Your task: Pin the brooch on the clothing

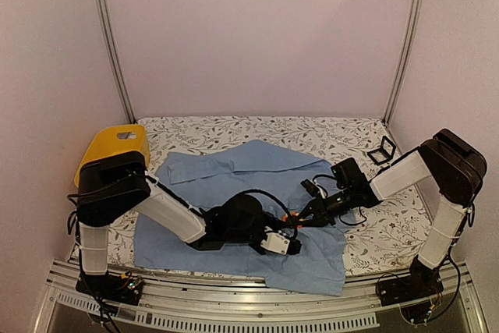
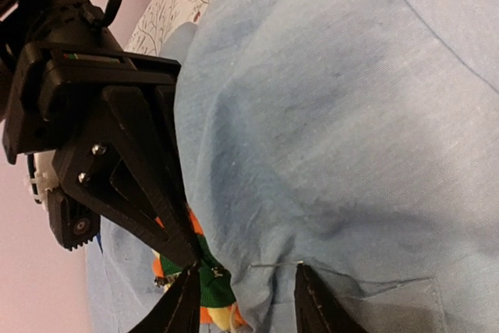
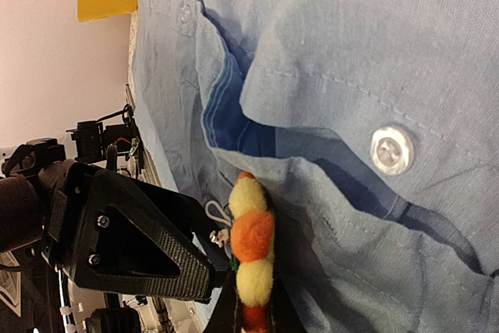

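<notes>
Right end effector [image 3: 251, 306] is clamped on the brooch [image 3: 251, 259], at the bottom centre of the right wrist view. The yellow, orange and white petals show edge-on, pressed against a shirt [image 3: 374, 44] fold, and a small metal pin part sits just left of the petals.

Left end effector [image 2: 248, 271] has its fingers [image 2: 181, 306] spread at the bottom of its view, nothing gripped. A ridge of shirt [image 2: 335, 115] fabric sits between them, with a pocket seam [image 2: 374, 286] running to the lower right. The brooch [image 2: 209, 285] shows its green back and an orange rim just beside the left-hand finger, with the right arm's finger tips on it.

Top view: both end effectors meet at the centre of the frame over the shirt [image 1: 234, 165], which lies flat on the table [image 1: 374, 228]. Left [image 1: 285, 244] comes in from the lower left, right [image 1: 306, 213] from the right. The brooch [image 1: 291, 216] is an orange speck between them, on the shirt front.

White button [image 3: 392, 148] is right of the brooch in the right wrist view. Yellow basket [image 1: 117, 146] is at the left edge and a black frame [image 1: 382, 150] at the upper right, both clear of the action.
</notes>
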You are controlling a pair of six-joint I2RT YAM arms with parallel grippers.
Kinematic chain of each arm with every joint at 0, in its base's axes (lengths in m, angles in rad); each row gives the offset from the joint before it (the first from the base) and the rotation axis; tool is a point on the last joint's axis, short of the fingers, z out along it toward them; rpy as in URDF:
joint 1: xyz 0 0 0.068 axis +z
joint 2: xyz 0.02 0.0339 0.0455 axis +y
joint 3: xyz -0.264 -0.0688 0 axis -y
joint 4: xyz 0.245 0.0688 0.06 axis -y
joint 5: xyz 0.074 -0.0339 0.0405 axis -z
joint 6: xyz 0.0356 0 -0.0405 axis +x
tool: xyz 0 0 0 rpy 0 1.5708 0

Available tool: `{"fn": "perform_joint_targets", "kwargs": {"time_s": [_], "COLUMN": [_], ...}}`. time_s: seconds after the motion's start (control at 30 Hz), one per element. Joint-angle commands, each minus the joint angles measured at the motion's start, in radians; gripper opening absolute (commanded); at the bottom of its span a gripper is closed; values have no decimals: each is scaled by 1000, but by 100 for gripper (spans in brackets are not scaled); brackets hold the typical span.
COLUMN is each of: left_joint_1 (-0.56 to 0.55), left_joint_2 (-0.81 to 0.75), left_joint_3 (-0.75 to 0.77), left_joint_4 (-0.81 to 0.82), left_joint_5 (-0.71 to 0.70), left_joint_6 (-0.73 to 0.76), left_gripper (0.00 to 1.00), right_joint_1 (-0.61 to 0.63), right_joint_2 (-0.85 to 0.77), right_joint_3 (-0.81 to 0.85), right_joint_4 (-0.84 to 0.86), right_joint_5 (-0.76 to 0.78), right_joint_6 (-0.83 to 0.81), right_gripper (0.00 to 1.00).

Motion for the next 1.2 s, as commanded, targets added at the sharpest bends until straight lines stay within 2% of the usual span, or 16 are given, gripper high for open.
{"fn": "perform_joint_targets", "kwargs": {"time_s": [0.0, 0.27, 0.53, 0.67, 0.9, 1.03, 1.17], "left_joint_1": [-22, -21, -14, -8, 3, 30, 33], "left_joint_2": [38, 52, 60, 47, 21, 14, 20], "left_joint_3": [-23, -27, -17, -1, -2, 19, 21], "left_joint_4": [109, 85, 269, 229, 199, 143, 126], "left_joint_5": [21, -65, -131, -125, -88, 31, 15], "left_joint_6": [-38, 50, -146, -232, -330, -422, -437], "left_gripper": [43, 44, 44, 37, 35, 30, 26], "right_joint_1": [8, 9, 16, 16, 16, 16, 16], "right_joint_2": [0, -5, 2, -13, -15, -17, -20], "right_joint_3": [-14, -5, -8, -14, -16, -15, -15], "right_joint_4": [29, 40, 44, 43, 42, 43, 42], "right_joint_5": [-16, -27, -31, -26, -34, -34, -37], "right_joint_6": [12, 15, 16, 16, 10, 10, 9], "right_gripper": [0, 0, 0, 0, 0, 0, 0]}}
